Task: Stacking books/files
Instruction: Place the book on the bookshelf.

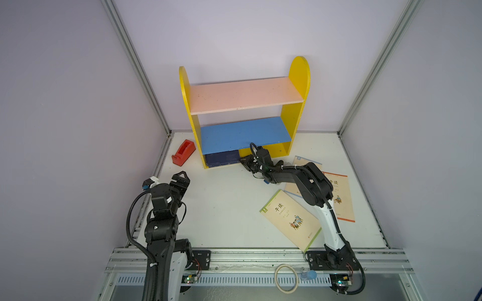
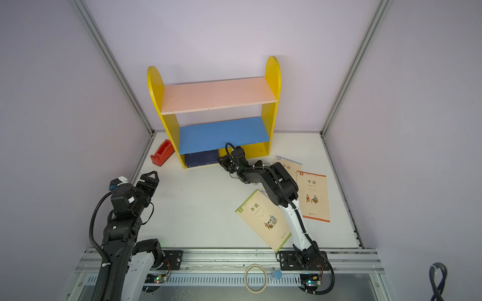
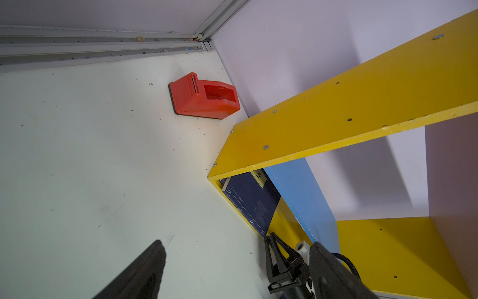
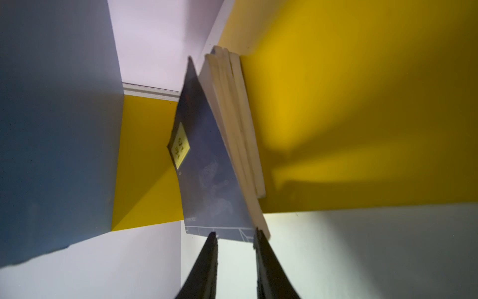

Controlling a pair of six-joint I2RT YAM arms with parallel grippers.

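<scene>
Left-front of bookshelf: left end effector spread wide, empty, above surface. In bookshelf's bottom bay, left end: navy books stacked flat. At stack's right end: right end effector, jaws narrow, tips at top cover edge; grip unclear. Risk: tip push buckles bowed cover, skews stack; pull-back drags top book out. Long axis along bay, label end toward left panel. Right-front: cream books flat, tops roughly toward bookshelf.

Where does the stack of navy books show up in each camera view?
Both top views: navy books near picture centre, in the yellow shelf's bottom compartment.
Left wrist: navy books tucked in the yellow shelf's corner.
Right wrist: navy books mid-picture, cream page edges showing.
Shared landmark: the blue shelf board right above them.
</scene>
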